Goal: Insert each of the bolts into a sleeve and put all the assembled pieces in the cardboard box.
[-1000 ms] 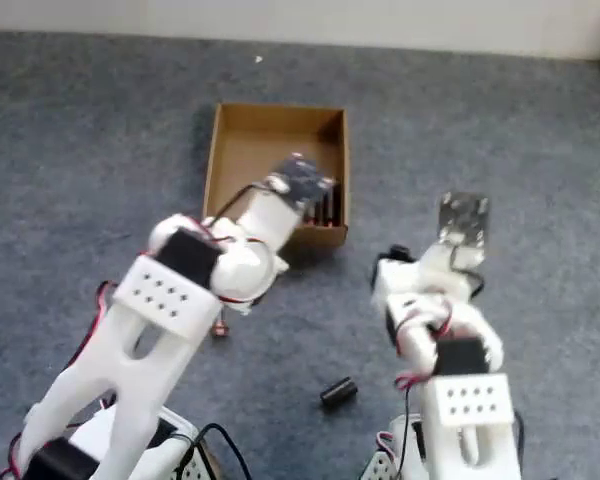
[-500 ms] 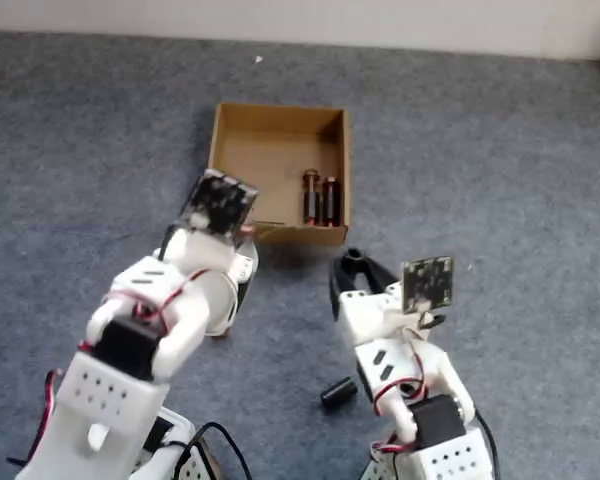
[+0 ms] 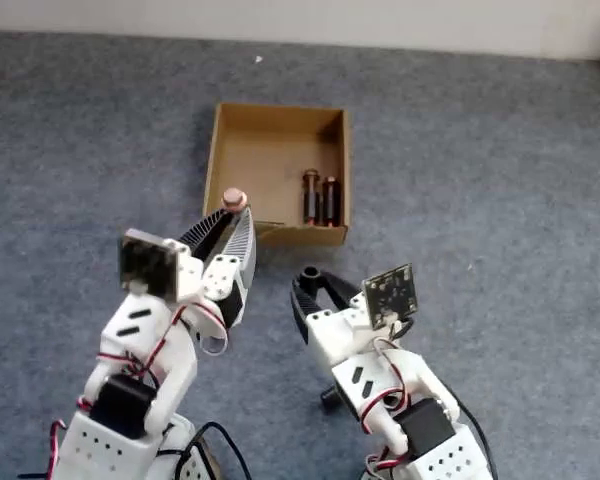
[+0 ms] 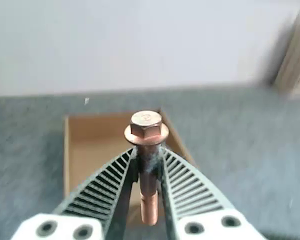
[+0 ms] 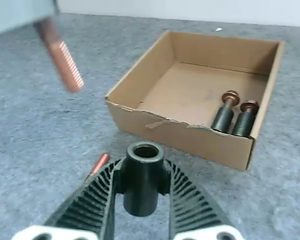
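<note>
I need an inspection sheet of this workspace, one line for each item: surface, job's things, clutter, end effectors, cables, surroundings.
Surface: grey carpet.
Job's things: cardboard box open, with two assembled pieces lying side by side inside; one loose bolt on the carpet outside the box.
Clutter: one white speck beyond the box.
End effectors: left end effector shut on a bolt, head past the fingertips; right end effector shut on a sleeve, bore empty.
Cables: red wires on both arms; black cable near the left arm's base.
Surroundings: pale wall behind the carpet.
</note>
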`<state>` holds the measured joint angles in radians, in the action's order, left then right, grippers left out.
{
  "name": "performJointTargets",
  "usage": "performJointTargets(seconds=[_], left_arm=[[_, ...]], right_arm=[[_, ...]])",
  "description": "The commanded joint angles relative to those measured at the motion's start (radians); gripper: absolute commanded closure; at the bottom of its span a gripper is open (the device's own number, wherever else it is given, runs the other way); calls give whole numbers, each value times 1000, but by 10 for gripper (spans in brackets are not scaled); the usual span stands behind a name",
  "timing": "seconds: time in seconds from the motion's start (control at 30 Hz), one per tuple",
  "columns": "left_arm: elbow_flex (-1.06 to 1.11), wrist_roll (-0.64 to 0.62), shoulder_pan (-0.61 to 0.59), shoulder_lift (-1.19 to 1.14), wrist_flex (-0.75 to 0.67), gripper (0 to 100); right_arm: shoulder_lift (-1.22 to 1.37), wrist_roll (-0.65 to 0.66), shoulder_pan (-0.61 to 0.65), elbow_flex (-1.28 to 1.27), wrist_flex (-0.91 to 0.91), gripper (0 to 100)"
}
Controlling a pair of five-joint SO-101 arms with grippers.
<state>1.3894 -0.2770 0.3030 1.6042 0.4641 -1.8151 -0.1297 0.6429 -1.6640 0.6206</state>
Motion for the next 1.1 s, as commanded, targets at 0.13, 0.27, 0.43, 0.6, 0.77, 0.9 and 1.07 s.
performJointTargets(seconds=[0.13, 0.27, 0.43, 0.6, 0.77, 0.9, 1.07], left_arm=[[156, -173, -1, 234, -143, 994], [170, -199, 1, 208, -144, 994], [168, -199, 59, 208, -144, 994], [153, -195, 148, 208, -204, 994], [133, -195, 171, 208, -224, 994], [165, -192, 216, 205, -224, 994], [177, -144, 223, 206, -218, 994]], right_arm=[[-21, 9, 24, -85, -153, 995], [-21, 143, 25, -145, -197, 995], [-19, 253, 25, -145, -197, 995], [-18, 368, 25, -145, -194, 995], [-19, 411, 25, -145, -159, 995], [-21, 411, 25, -145, -160, 995], [-21, 411, 19, -145, -160, 995]])
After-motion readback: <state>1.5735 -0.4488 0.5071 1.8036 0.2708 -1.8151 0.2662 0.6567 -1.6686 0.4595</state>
